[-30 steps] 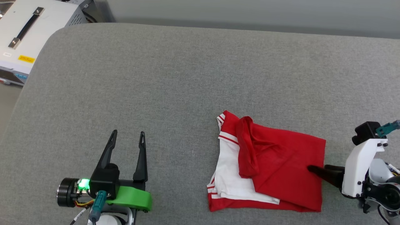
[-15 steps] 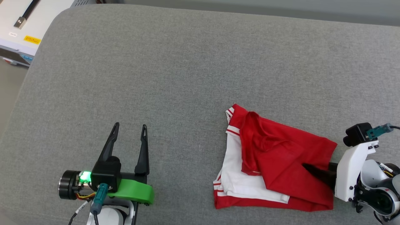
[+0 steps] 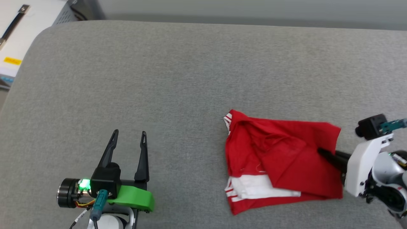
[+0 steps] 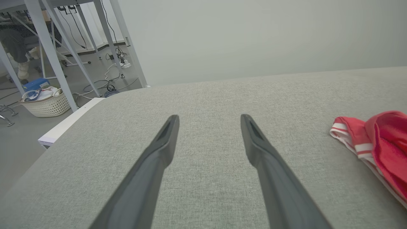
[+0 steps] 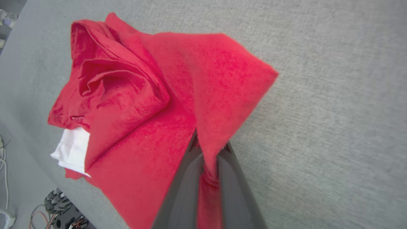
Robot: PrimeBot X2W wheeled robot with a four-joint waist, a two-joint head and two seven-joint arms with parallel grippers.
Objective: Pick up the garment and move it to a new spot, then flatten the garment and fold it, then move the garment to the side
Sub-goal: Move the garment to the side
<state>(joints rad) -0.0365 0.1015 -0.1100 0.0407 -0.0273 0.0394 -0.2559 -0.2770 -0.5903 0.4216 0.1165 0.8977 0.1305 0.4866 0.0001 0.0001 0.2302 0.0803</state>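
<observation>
Grey pad (image 3: 178,79), a soft upholstered top, takes most of the head view. Garment (image 3: 279,156) lies on the pad's near right part, crumpled and loosely half-folded, plain red side up.

Handling, as a judgement: light, limp knit cloth with no stiffness. It will sag and drape from any pinch point. Not fragile. It looks likely to catch on the pad's weave, so dragging may bunch it. Best hold is an edge or corner (hem or shoulder), through a known number of layers. A mid-panel pinch would only tent it. Flattening probably needs two corner holds.

Right gripper (image 5: 208,149) is by the pad's right edge, jaws clenched on a fold of red cloth at the garment edge nearest that side. The cloth tents up from the pinch, and one corner seems lifted off the pad. Left gripper (image 3: 129,132) is over the pad's near left part, jaws spread wide with nothing between them, well apart from the garment.

White sleeve (image 3: 264,190) pokes out on the side toward the pad's near edge, with striped trim (image 3: 229,192) at its left end.

Hard to tell:
- Front print is hidden, no letters or number on show.
- Second sleeve: cannot tell where it is.
- How many layers are in the pinch: cannot tell.
- One right fingertip is hidden behind cloth in the head view.
- Lifted corner is blurred in the right wrist view.
- Left wrist view cuts the garment off at the frame's right edge.
</observation>
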